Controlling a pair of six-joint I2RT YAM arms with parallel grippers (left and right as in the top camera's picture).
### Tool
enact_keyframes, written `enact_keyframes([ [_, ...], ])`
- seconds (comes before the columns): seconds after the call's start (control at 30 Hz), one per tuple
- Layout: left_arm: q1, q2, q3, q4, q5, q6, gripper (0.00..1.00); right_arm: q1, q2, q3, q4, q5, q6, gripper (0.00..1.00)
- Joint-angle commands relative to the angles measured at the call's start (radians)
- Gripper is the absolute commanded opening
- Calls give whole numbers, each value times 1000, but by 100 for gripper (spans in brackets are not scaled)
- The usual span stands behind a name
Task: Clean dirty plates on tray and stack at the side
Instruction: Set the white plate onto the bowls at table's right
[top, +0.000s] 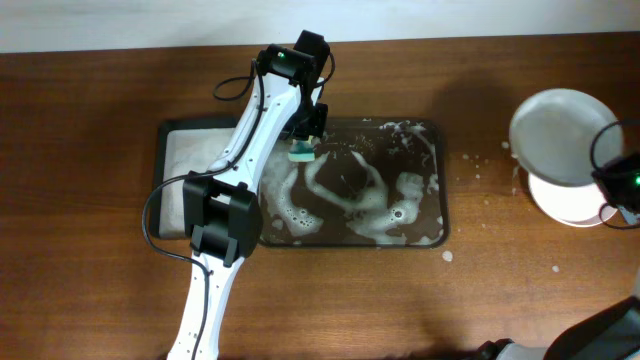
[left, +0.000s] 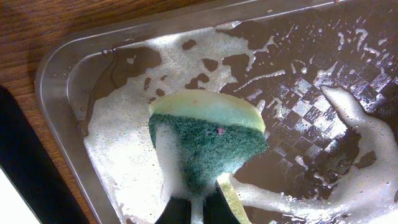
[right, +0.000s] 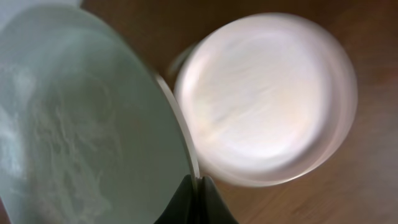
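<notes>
From above: the tray (top: 443, 170) sits mid-worktop (top: 100, 90), covered in foam (top: 400, 190), and I can't see a plate on it. The left claw (top: 303, 143) is at the tray's far-left corner, clamped on a sponge (top: 301, 153). Well off to the right of the tray, the right claw (top: 608, 185) has a green plate (top: 560, 125) by its edge, over a pale plate (top: 570, 205) resting on the worktop. I can't tell if that's one plate or a stack.

Left wrist cam: the left claw (left: 194, 210) is pinched tight on the sponge (left: 208, 143), scrubby green side facing the camera. It hangs just above the foam (left: 124, 143) near the tray's rounded corner (left: 56, 68).

Right wrist cam: the right claw (right: 196, 196) is closed narrow on the rim of the green plate (right: 81, 112), which is tilted steeply and has a soapy film. The pale plate (right: 267, 106) is below it and a bit blurry.

What I'd worry about: that's a thin rim grip on a wet, glossy plate, so it could slide out or swing as it tips flat. If it goes down off-centre it'll clack against the pale plate or hang over the side. Also the sponge looks loaded, so lifting it past the tray's rim could drip suds on the wood.
</notes>
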Motion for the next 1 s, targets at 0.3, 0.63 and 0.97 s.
enact_keyframes([
  [0.3, -10, 0, 12, 2, 15, -10, 1, -26, 220, 16, 122, 341, 42, 4],
  [0.63, -16, 0, 12, 5, 15, -10, 1, -57, 293, 16, 111, 342, 55, 13],
  [0.97, -25, 0, 12, 14, 16, -10, 1, -35, 293, 16, 60, 280, 51, 25],
])
